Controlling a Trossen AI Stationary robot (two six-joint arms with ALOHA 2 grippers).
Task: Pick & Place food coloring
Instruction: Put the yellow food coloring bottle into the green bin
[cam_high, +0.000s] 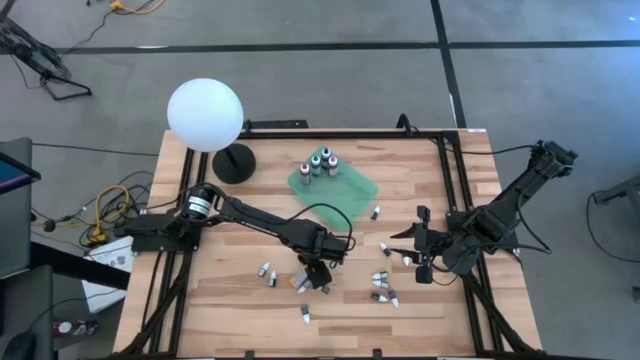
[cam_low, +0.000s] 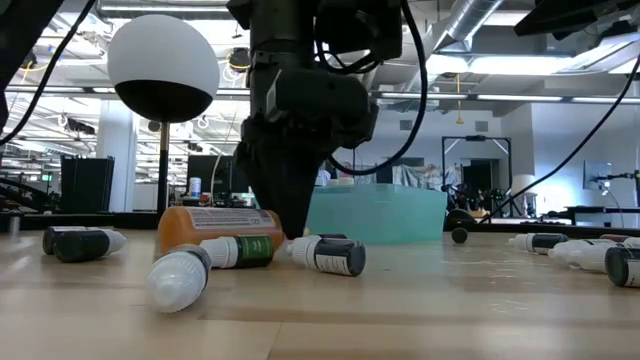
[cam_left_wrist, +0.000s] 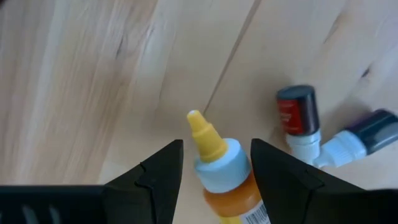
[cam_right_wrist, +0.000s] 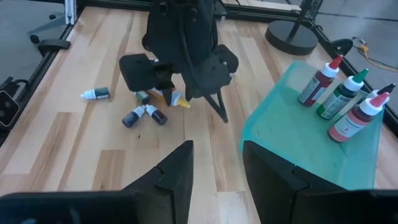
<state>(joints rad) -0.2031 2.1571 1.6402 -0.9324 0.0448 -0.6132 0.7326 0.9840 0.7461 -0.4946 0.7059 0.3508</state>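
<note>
Left gripper (cam_left_wrist: 214, 163) straddles the orange bottle (cam_left_wrist: 227, 177) (lying flat), fingers parted.

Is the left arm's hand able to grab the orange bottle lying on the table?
Probably yes. The left gripper is down at the table with its fingers open on either side of the orange bottle, and nothing else sits between them. It only needs to close.

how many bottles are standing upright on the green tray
4. The bottles stand in a tight cluster at the far part of the green tray. The right wrist view clearly shows three; the fourth is only partly visible there.
</note>
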